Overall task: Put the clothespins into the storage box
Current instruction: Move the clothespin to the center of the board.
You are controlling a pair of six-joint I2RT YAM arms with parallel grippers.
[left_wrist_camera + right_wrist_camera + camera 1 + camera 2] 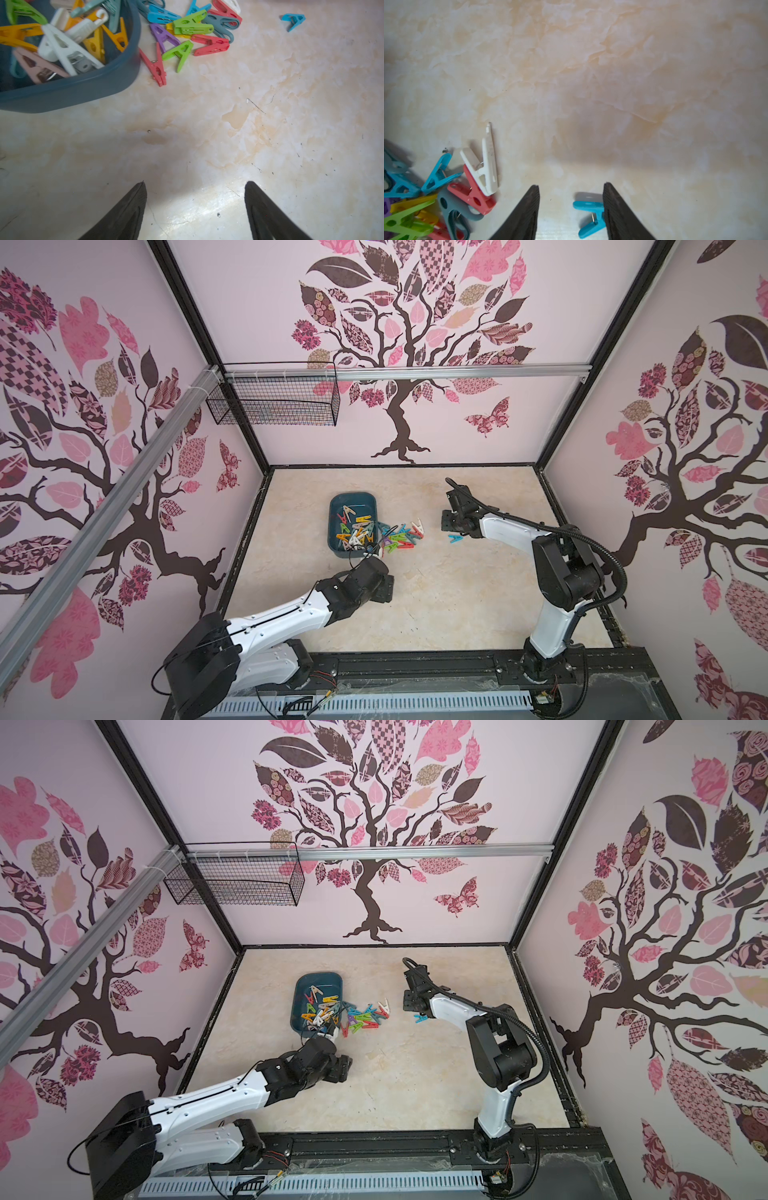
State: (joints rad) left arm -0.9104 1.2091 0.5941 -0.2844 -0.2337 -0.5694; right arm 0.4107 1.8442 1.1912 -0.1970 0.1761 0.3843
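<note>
My right gripper [571, 185] hangs low with fingers spread and nothing pinched; a lone blue clothespin [589, 214] lies on the table [612, 83] between them, close by one finger, which I judge an easy single pick. My left gripper [194, 182], spread wide and empty, moves over bare table beside the box [83, 91]. The clothespins [399, 537] are small, bright A-shaped plastic clips, some piled inside the dark teal box, the rest heaped against its side.

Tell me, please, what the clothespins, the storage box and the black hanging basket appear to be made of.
The clothespins look like moulded plastic, smooth and faintly glossy in solid colours, with thin metal-looking wire springs. The storage box seems plastic too: dark teal, soft sheen, rounded one-piece rim. The basket is black open wire mesh, probably coated metal.
</note>
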